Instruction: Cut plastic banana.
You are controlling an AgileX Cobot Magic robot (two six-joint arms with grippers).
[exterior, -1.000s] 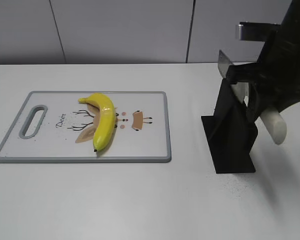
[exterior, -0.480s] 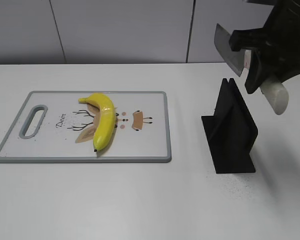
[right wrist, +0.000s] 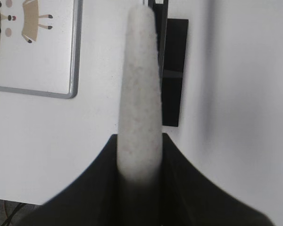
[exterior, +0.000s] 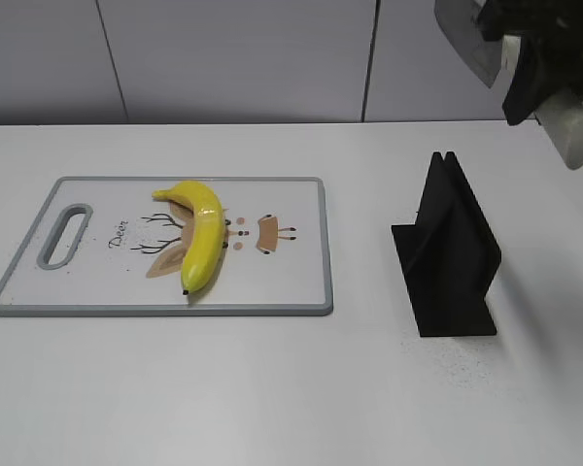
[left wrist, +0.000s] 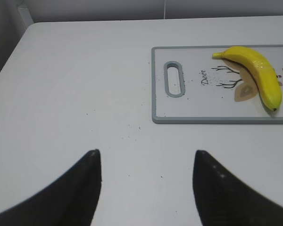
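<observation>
A yellow plastic banana [exterior: 202, 233] lies on the white cutting board [exterior: 97, 282] at the left; it also shows in the left wrist view [left wrist: 257, 75]. My right gripper [exterior: 530, 73] is shut on a knife with a pale handle [exterior: 568, 131] and grey blade [exterior: 463, 39], held high above the black knife stand [exterior: 452, 252]. In the right wrist view the handle [right wrist: 139, 94] sits between the jaws [right wrist: 139, 155]. My left gripper [left wrist: 146, 162] is open and empty over bare table, left of the board [left wrist: 188, 106].
The black knife stand [right wrist: 172, 70] stands right of the board on the white table. A grey wall runs behind the table. The board has a handle slot [exterior: 66, 233] at its left end.
My right gripper has lifted the knife up out of the black stand and carried it higher and to the right. The banana and the board have not moved.
</observation>
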